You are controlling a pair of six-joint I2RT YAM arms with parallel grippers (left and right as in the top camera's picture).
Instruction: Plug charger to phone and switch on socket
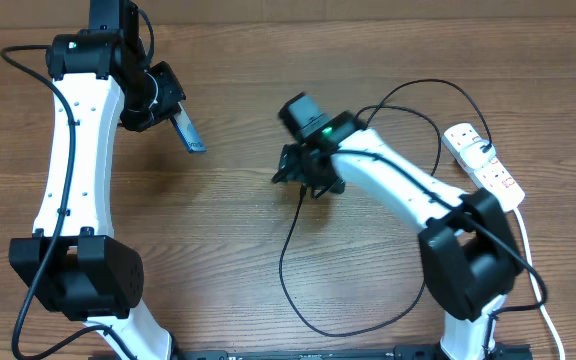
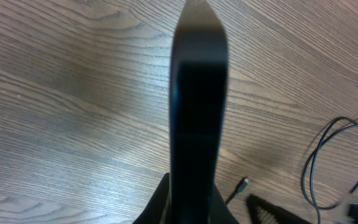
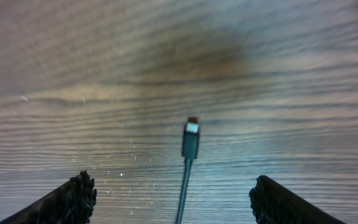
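Observation:
My left gripper (image 1: 171, 112) is shut on the phone (image 1: 190, 136) and holds it tilted above the table at the back left. In the left wrist view the phone (image 2: 197, 106) shows edge-on as a dark slab; its screen is hidden. My right gripper (image 1: 303, 175) is open and low over the table centre. The charger's connector tip (image 3: 191, 134) lies on the wood between its open fingers (image 3: 169, 190), untouched. The tip also shows in the left wrist view (image 2: 243, 183). The black cable (image 1: 284, 262) loops forward and round to the socket (image 1: 485, 167) at the right edge.
The socket's thick white cord (image 1: 534, 268) runs down the right side past the right arm's base. A second loop of black cable (image 1: 423, 88) arcs behind the right arm. The left arm's base stands at the front left.

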